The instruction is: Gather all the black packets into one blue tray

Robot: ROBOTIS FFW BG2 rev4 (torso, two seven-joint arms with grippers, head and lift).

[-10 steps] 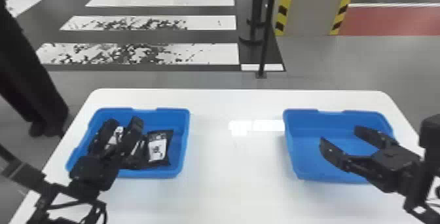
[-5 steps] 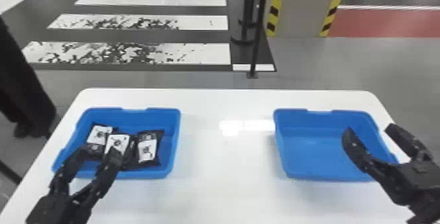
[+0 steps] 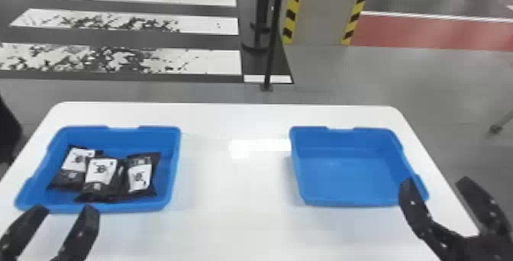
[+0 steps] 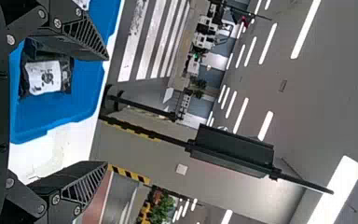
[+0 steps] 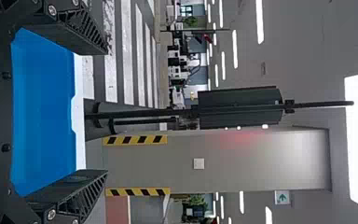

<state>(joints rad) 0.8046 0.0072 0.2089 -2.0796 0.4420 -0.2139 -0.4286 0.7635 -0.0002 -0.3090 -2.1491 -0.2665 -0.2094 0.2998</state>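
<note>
Three black packets with white labels, the middle one (image 3: pixel 101 172), lie side by side in the left blue tray (image 3: pixel 173 165). The right blue tray (image 3: pixel 343 172) holds nothing. My left gripper (image 3: pixel 65 218) stands open at the left tray's near edge, its fingers apart and empty. My right gripper (image 3: pixel 437 191) is open by the right tray's near right corner. In the left wrist view, a packet (image 4: pixel 46 77) lies in the tray beyond my open left gripper (image 4: pixel 107 111). The right wrist view has the blue tray (image 5: pixel 44 116) behind my open right gripper (image 5: pixel 107 113).
Both trays stand on a white table (image 3: pixel 229 218), with a wide gap between them. Past its far edge stand a dark post (image 3: pixel 273 31) and a pillar (image 3: pixel 324 8) with yellow-black striped edges.
My left gripper has drawn back from over the packets to the near side of the left tray. My right gripper has moved back and right from over its tray. The head view has shifted slightly.
</note>
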